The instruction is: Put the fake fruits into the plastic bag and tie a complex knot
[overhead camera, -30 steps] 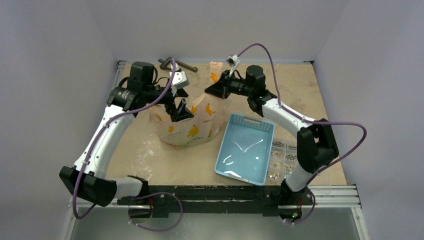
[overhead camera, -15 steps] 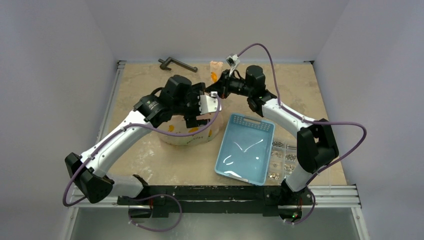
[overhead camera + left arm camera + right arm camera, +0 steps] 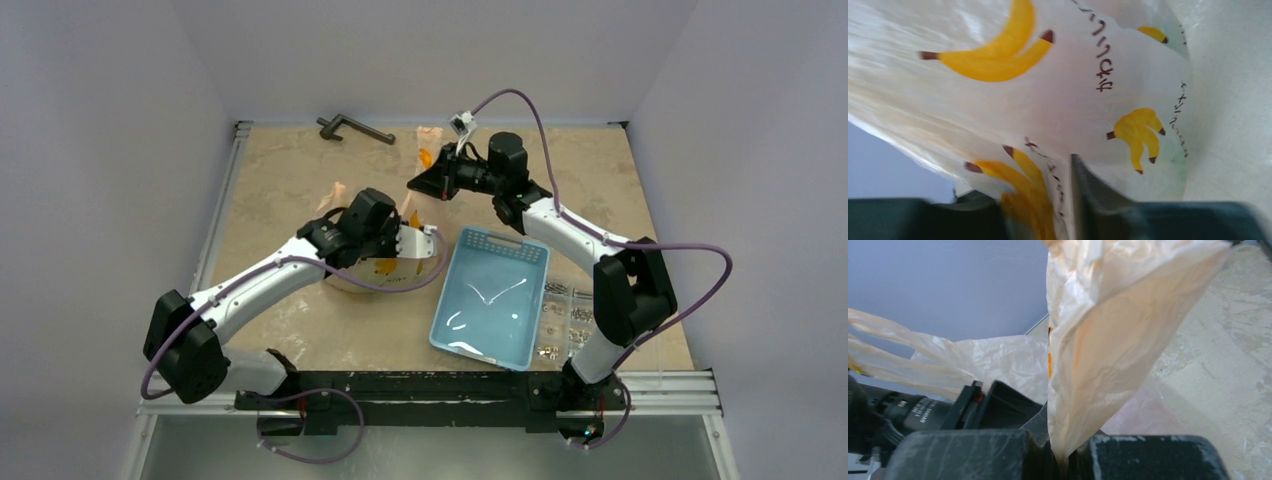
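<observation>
The plastic bag (image 3: 385, 272), pale orange with yellow banana prints, sits mid-table, largely covered by my left arm. My left gripper (image 3: 392, 255) is low against the bag's front. In the left wrist view the bag (image 3: 1073, 90) fills the picture, and a fold of its film is pinched in the left gripper (image 3: 1043, 210). My right gripper (image 3: 418, 184) stands behind the bag, shut on a bunched bag handle (image 3: 1098, 340) that runs up out of the right gripper (image 3: 1063, 460). The fake fruits are hidden.
A light-blue perforated basket (image 3: 492, 298) lies right of the bag, close to my left wrist. A dark metal crank-shaped tool (image 3: 352, 128) rests at the back edge. Small metal parts (image 3: 562, 318) lie beside the basket's right wall.
My left arm dropped low at the bag. Its jaws went from wide open to closed on the film. The right arm barely moved.
</observation>
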Available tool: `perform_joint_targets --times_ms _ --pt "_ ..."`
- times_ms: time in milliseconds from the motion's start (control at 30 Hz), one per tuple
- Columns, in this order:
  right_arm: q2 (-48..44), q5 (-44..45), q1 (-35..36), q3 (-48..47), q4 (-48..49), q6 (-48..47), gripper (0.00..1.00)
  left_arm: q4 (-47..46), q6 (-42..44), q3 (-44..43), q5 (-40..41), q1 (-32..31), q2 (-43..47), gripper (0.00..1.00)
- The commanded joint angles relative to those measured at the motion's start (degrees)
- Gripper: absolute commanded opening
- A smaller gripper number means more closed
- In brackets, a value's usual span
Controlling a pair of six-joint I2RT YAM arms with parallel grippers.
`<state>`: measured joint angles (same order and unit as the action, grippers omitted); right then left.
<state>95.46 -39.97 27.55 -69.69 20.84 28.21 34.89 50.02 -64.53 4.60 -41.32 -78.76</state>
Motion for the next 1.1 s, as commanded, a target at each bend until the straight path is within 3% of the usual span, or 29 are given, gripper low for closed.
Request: perform_joint_targets --times_ms 0,33,100,333,467,500,633,800,867,1067 --pt "0.4 4.1 0.9 -2.9 1.3 2.9 0.0 -11.6 9.1 12.4 -9.1 1.2 6.0 0.05" --pt "1.4 4.4 1.4 -3.4 1.1 2.9 0.0 -13.1 10.9 14.1 -11.9 1.8 5.8 0.0" --pt "3.7 4.9 2.3 -4.5 0.9 2.3 0.0 -14.9 13.2 16.1 -16.0 3.4 4.1 0.0" --pt "11.6 10.2 3.7 -8.3 -1.7 0.5 0.0 -8.1 21.0 15.8 -31.7 9.0 1.7 0.0" --pt "12.4 2.6 3.5 -9.2 -0.8 -2.7 0.0 -5.5 24.0 15.0 -39.0 13.8 2.2 0.0" --pt "11.5 0.0 3.4 -9.7 -1.8 -4.8 0.05 -5.0 24.5 14.7 -40.3 14.5 2.5 0.0" --pt "6.9 -6.7 3.4 -10.4 -5.4 -11.5 0.55 -1.4 27.0 12.4 -43.1 15.5 2.9 0.0" --pt "3.7 -3.7 3.4 -14.0 -10.5 -11.9 0.86 -0.1 28.0 11.1 -43.4 15.5 2.7 0.0" --pt "2.0 -2.0 3.4 -14.8 -11.9 -12.5 0.91 -0.2 27.9 11.0 -43.2 15.5 2.8 0.0" --pt "1.8 -1.2 4.7 -20.4 -18.4 -13.3 0.81 -1.2 26.6 11.0 -42.4 15.4 2.8 0.0"
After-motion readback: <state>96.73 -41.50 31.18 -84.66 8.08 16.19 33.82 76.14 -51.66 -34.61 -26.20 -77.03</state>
